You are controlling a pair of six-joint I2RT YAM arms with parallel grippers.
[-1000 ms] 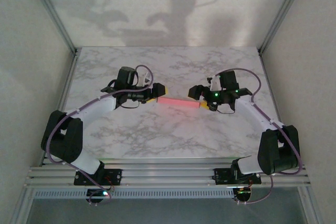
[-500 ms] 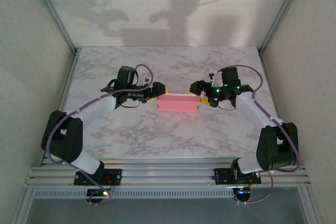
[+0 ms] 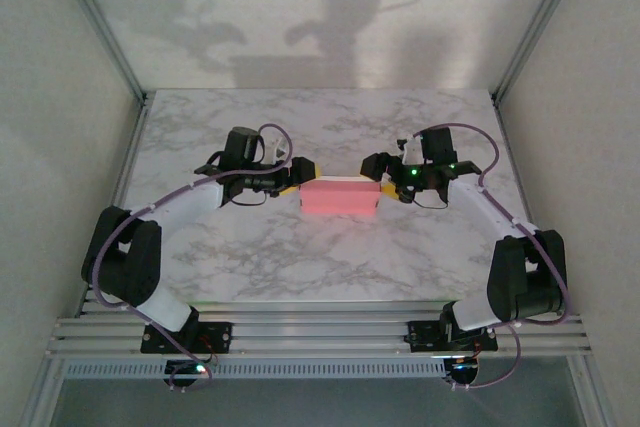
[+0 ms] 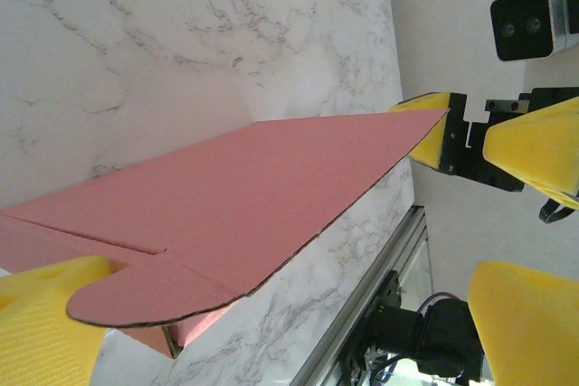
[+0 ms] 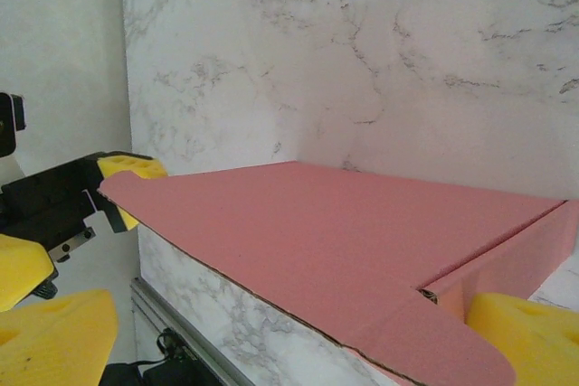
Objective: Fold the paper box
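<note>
The paper box (image 3: pixel 340 197) shows a broad pink face between my two grippers at mid-table. My left gripper (image 3: pixel 300 173) is at its left end and my right gripper (image 3: pixel 384 179) at its right end, both open wide. In the left wrist view the pink panel (image 4: pixel 235 196) and a rounded tab overlap one yellow finger (image 4: pixel 41 323); bare marble separates it from the other finger (image 4: pixel 529 318). In the right wrist view the panel (image 5: pixel 344 232) runs to a folded-up side wall above one finger (image 5: pixel 534 336), apart from the other (image 5: pixel 54 336).
The marble table (image 3: pixel 330 267) is fenced by white walls and metal posts. An aluminium rail (image 3: pixel 320 332) carrying the arm bases runs along the near edge. Each wrist view catches the opposite gripper's yellow fingertips beyond the panel's far corner.
The box showed as a thin pink strip a second ago; its broad pink face now lies turned up toward the camera. The right gripper has shifted slightly toward the back.
</note>
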